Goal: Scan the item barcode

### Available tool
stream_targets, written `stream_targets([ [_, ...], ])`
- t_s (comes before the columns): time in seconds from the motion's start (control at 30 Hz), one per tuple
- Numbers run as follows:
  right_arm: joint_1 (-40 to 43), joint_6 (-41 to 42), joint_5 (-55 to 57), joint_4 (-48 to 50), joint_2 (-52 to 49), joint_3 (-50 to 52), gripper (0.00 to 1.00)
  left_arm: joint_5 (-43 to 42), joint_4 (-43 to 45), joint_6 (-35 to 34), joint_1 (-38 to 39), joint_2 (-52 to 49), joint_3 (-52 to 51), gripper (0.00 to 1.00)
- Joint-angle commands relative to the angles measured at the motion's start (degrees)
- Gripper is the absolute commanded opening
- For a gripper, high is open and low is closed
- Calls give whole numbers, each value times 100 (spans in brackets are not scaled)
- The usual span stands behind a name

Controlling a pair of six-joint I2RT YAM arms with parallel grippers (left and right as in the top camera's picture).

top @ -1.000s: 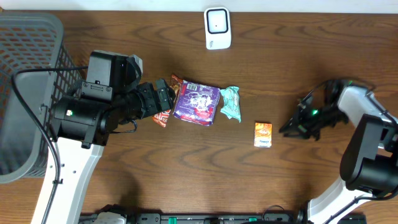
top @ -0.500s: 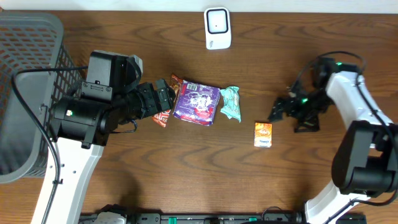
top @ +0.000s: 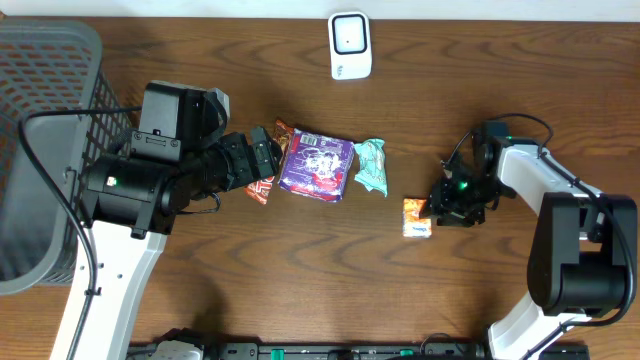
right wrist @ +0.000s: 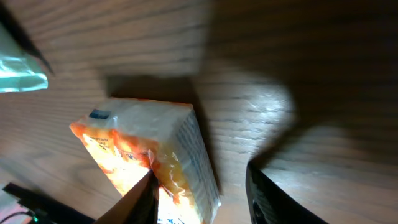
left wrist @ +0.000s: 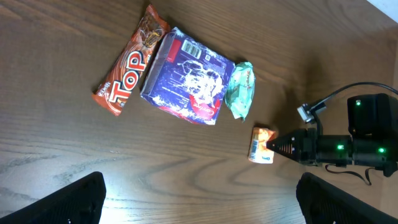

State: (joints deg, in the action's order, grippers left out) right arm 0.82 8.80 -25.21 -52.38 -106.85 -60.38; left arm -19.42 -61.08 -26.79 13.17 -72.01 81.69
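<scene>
Right gripper has been moved slightly left at centre-right of overhead frame and now sits up against orange box; box has been nudged slightly left and skewed vs. earlier frames. Left gripper is unchanged, left of centre, jaws wide open, nothing held, parked by Top bar and purple packet

Right claw: partly open per wrist view, fingers set apart w/ one end of box between them. A gap is seen on one side, so box is not yet clamped. Box lies flat on table, lower centre-right, near teal wrapper, well apart from white scanner at top centre

Risks, as judged:
- Box looks light and has already been shoved, so more push w/o closing could slide it away or into wrapper
- Only an end is straddled, so an off-centre pinch could be made and box twisted out or dropped on lift
- Carton could be crushed if squeezed hard
- Barcode position on box can't be told, so wrong face may be presented to scanner and read missed
</scene>
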Motion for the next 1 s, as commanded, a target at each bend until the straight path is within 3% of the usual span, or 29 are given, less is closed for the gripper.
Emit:
stream_targets([
  [0.0, -247, 125, -127, 118, 2, 173, 43, -46, 2, 35, -24, -22, 66, 98],
  [0.13, -409, 129, -129, 278, 2, 173, 54, -46, 2, 35, -24, -22, 66, 98],
  [0.2, -455, 146, -131, 319, 2, 173, 54, -46, 2, 35, -24, -22, 66, 98],
  [0.23, -470, 146, -133, 341, 2, 173, 50, -46, 2, 35, -24, -22, 66, 98],
  [0.4, -490, 146, -260, 452, 2, 173, 1, -46, 2, 35, -24, -22, 66, 98],
  [0.5, -487, -55, -1163, 459, 2, 170, 1, -46, 2, 35, -24, -22, 66, 98],
  [0.63, -313, -1403, -3362, 262, 4, 46, 1, -46, 2, 35, -24, -22, 66, 98],
  [0.73, -20, -1534, -4159, 164, 4, -105, 1, -46, 2, 33, -24, -22, 66, 98],
  [0.87, 114, -1858, -4629, -48, 4, -144, 1, -46, 2, 35, -24, -22, 66, 98],
  [0.97, 105, -2111, -4304, -256, 4, -144, 1, -44, 2, 33, -24, -22, 66, 98],
])
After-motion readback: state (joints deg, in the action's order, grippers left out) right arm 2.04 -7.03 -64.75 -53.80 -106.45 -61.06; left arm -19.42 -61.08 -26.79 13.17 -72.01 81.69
